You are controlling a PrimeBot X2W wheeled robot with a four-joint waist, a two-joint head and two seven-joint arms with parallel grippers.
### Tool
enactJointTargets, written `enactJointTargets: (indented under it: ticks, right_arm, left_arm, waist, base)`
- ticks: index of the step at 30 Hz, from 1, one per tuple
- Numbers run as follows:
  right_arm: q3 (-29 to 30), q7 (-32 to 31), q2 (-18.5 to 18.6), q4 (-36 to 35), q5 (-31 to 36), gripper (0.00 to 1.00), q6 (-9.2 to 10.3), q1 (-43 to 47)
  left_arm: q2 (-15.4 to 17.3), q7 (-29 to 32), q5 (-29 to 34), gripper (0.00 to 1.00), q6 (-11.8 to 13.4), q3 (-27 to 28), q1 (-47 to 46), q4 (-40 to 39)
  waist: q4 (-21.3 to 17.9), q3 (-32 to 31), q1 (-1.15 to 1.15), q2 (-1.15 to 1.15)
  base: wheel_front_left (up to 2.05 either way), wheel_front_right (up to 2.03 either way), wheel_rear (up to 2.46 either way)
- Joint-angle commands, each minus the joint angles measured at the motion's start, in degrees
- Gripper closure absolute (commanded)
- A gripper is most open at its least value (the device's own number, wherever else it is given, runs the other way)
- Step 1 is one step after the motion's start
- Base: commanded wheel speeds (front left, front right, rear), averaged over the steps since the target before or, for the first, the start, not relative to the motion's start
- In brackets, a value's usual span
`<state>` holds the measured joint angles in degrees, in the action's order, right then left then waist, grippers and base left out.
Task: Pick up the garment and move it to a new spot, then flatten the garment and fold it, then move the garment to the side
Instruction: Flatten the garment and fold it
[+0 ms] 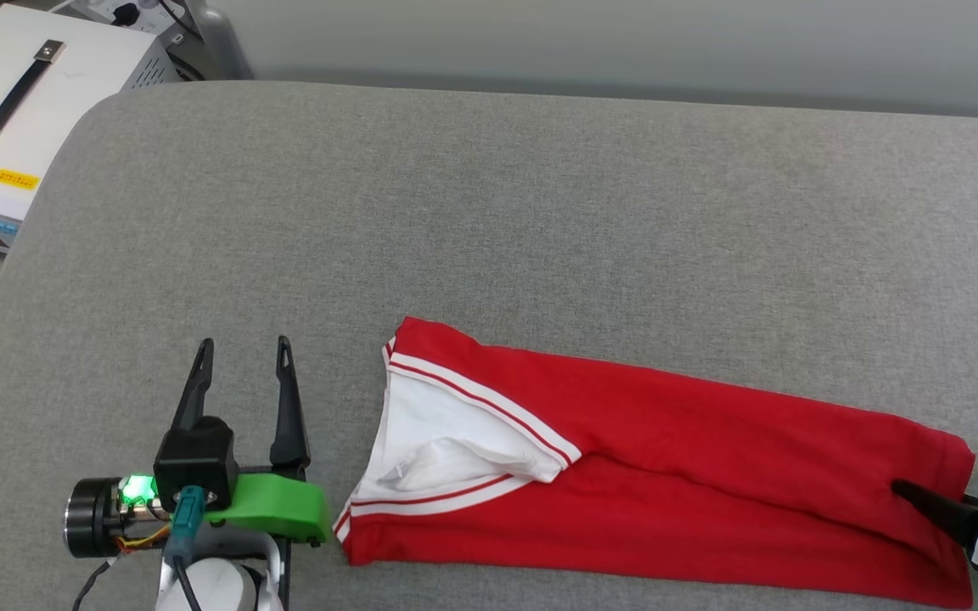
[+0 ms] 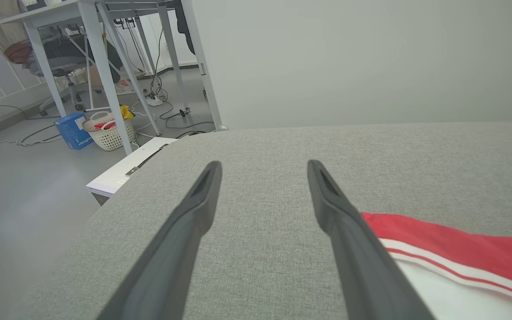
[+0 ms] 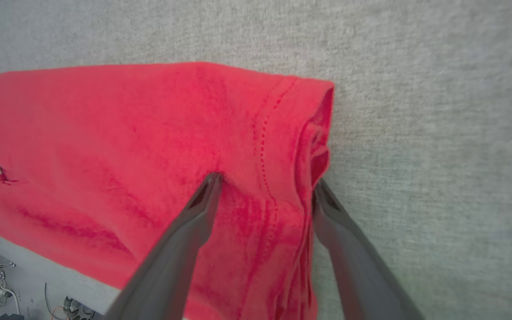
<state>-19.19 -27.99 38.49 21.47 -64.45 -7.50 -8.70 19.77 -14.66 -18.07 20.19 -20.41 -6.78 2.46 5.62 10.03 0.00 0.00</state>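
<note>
Shirt [image 1: 710, 458], folded to a strip, lies on counter [image 1: 540, 212]. Left fingers [image 1: 288, 407] gape empty beside its white end at 9 o'clock; right fingers [image 3: 194, 222] gape astride hem [image 3: 282, 133] at 3 o'clock, likely to fold.

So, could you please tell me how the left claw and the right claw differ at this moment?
The left claw is over bare grey padding, beside the collar end of the garment and apart from it; the right claw is at the hem end, touching the cloth. Nothing lies between the left claw's fingers, while the right claw's straddle the hem edge, one finger pressing the red fabric. Both stand open.
</note>
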Motion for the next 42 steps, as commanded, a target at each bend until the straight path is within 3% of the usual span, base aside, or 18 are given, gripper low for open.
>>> enactJointTargets:
  ticks: [1,4,5,6,14,30,34,42]
  right_arm:
    - [-2.0,-0.4,-2.6,0.9,0.4,0.00,0.01,0.1]
    - [-2.9,-0.4,-3.2,1.6,0.1,0.00,0.01,0.1]
    - [-3.1,-0.4,-3.2,1.7,0.0,0.54,0.01,0.1]
    - [-3.2,-0.1,-3.2,1.8,-0.1,1.00,0.01,0.0]
    - [-3.0,3.5,-0.8,3.6,0.7,1.00,0.01,-1.1]
    - [0.5,5.8,8.2,13.6,3.9,1.00,0.01,-3.8]
    - [-0.2,3.7,8.3,9.5,1.8,1.00,0.01,-2.9]
    - [-1.2,-1.5,8.5,-8.6,-3.7,1.00,0.01,-0.9]
  left_arm:
    - [-1.1,-0.3,1.6,0.00,-0.7,0.7,1.3,-0.5]
    - [-3.3,-0.3,4.8,0.00,-2.1,2.5,2.5,-0.9]
    - [-3.9,-0.3,5.6,0.00,-2.5,3.0,2.9,-0.9]
    - [-4.4,-0.3,6.7,0.00,-2.9,3.5,3.2,-1.0]
    - [-6.7,-0.3,12.4,0.00,-5.4,5.9,5.2,-1.2]
    - [-8.5,-0.3,15.3,0.00,-9.0,8.1,7.3,-2.0]
    - [-8.5,-0.3,15.4,0.00,-9.6,8.9,8.0,-2.1]
    - [-9.2,-0.3,15.0,0.00,-11.0,10.2,8.7,-2.6]
  waist:
    - [0.1,-0.1,0.00,0.00]
    - [0.3,-0.5,0.00,0.00]
    - [0.2,-0.7,0.00,0.00]
    - [0.2,-0.9,0.00,0.00]
    - [-0.5,-2.5,0.00,0.00]
    - [-0.8,-5.4,0.00,0.00]
    - [-0.9,-6.1,0.00,0.00]
    - [-1.1,-6.1,0.00,0.00]
  base:
    - [0.00,0.00,0.00]
    - [0.00,0.00,0.00]
    - [0.00,0.00,0.00]
    - [0.00,0.00,0.00]
    - [0.00,0.00,0.00]
    - [0.00,0.00,0.00]
    - [0.00,0.00,0.00]
    - [0.00,0.00,0.00]
